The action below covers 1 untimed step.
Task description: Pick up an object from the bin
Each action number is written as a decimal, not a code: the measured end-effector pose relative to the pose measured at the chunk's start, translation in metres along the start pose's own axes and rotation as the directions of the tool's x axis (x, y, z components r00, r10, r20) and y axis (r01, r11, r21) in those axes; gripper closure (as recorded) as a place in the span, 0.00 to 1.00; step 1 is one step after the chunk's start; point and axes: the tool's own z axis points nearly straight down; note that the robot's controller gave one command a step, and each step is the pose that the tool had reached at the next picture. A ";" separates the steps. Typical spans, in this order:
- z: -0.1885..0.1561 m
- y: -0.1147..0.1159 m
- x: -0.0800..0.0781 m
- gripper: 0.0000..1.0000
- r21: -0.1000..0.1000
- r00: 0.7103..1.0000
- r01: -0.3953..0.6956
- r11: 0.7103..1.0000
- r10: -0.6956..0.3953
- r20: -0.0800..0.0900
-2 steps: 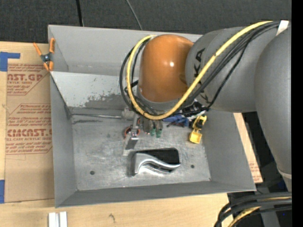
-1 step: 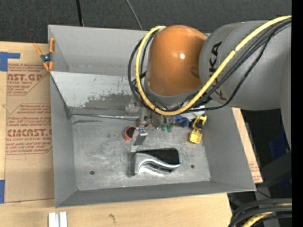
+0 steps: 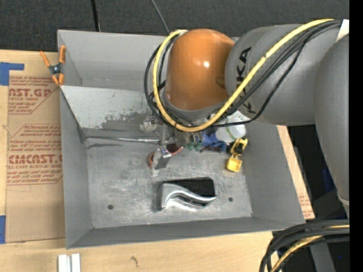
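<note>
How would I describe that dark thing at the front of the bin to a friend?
Find the grey metal bin and look at its floor by the near wall. There lies a long black thing with a curved silvery stripe, alone, bigger and darker than the small yellow piece up to its right.

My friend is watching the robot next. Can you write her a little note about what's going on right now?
Gripper: down low near the middle of the bin; grip state unclear.
Things: a black-and-silver object lies just below it in the view, near the front wall; a small yellow piece sits to the right; a blue bit and a white bit are half hidden beneath the arm.
Done: nothing visibly lifted.
Left: grasp one thing, raise it out.
</note>
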 end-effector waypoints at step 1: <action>0.060 -0.026 0.008 0.00 0.001 0.993 -0.120 0.993 0.120 -0.005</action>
